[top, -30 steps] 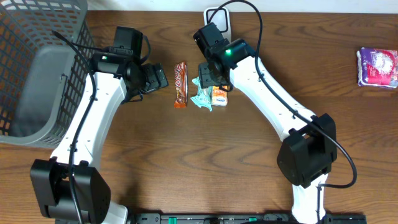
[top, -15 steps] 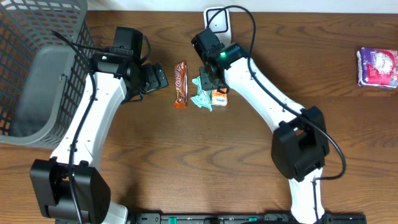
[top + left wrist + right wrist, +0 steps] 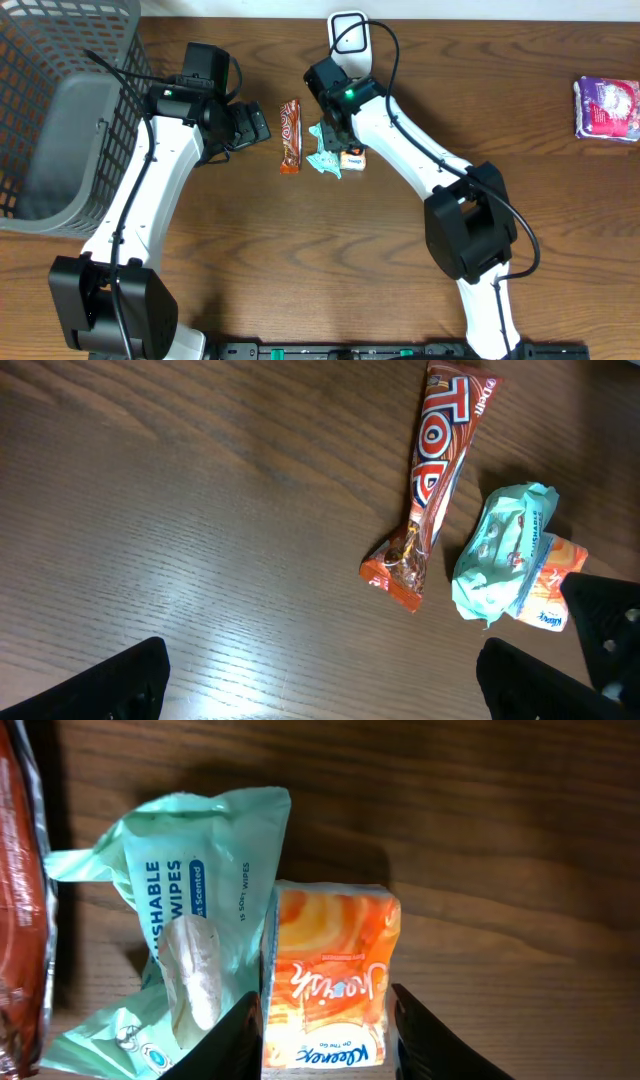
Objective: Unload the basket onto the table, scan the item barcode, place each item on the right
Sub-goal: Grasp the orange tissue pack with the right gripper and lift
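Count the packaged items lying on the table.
4: snack bar at centre, teal wipes pack beside it, orange tissue pack touching the wipes, purple pack far right. More may lie hidden.

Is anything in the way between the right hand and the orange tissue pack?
Nothing visible. The right hand has a finger on each side of the orange tissue pack. The green wipes pack lies right against one side, crowding that finger.
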